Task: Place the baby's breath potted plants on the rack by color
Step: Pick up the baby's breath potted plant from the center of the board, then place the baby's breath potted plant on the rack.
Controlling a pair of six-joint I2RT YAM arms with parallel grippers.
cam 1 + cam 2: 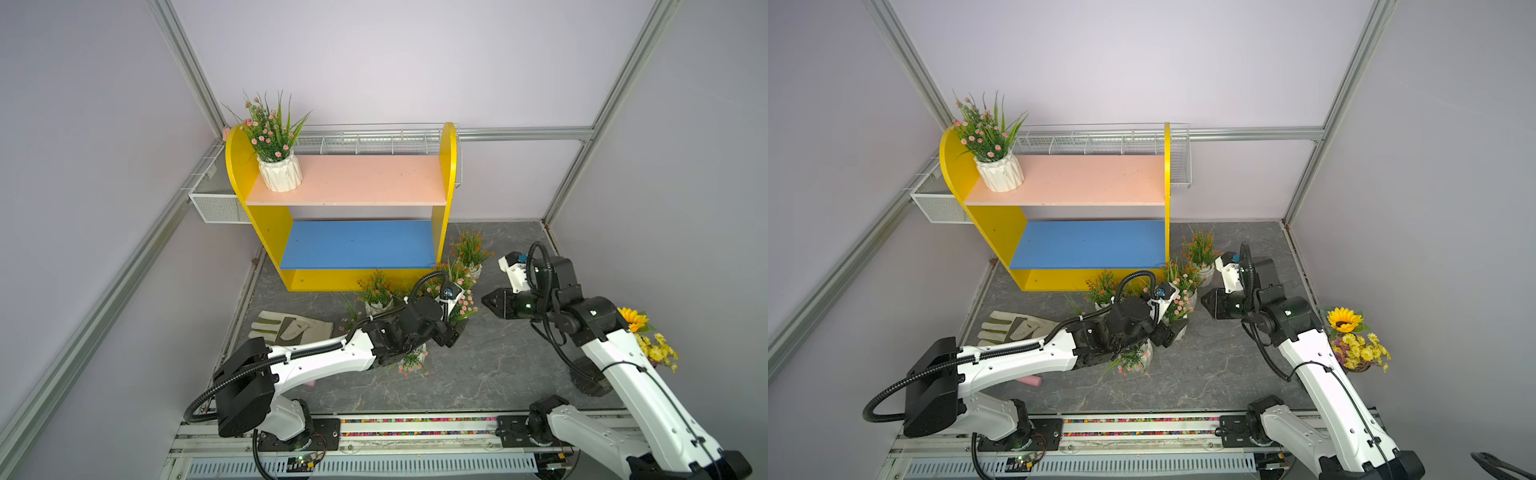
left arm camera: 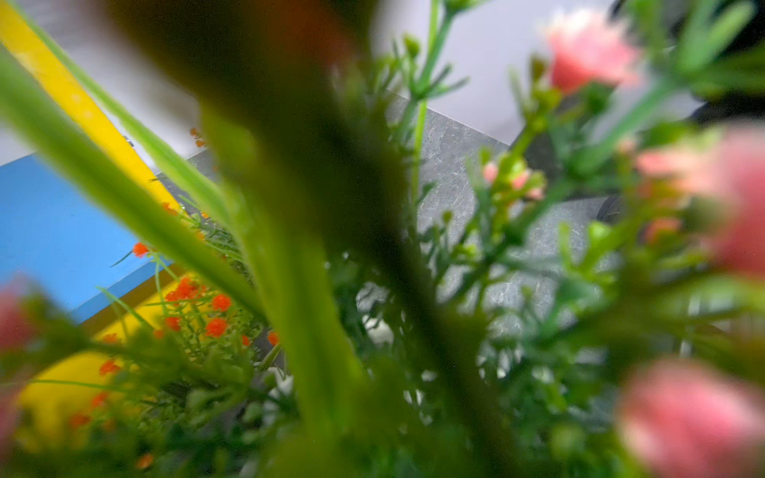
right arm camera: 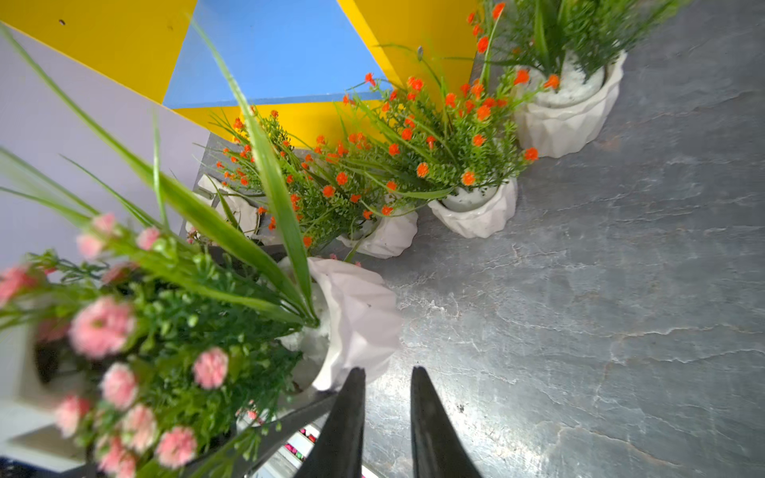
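Left hand [image 1: 455, 331] at pink plant [image 1: 466, 306] — jaws hidden behind foliage.

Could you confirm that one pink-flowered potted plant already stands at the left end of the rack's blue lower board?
Not quite: the pink-flowered potted plant stands at the left end of the rack's pink upper board, not the blue lower board, which is bare. Both top views show this.
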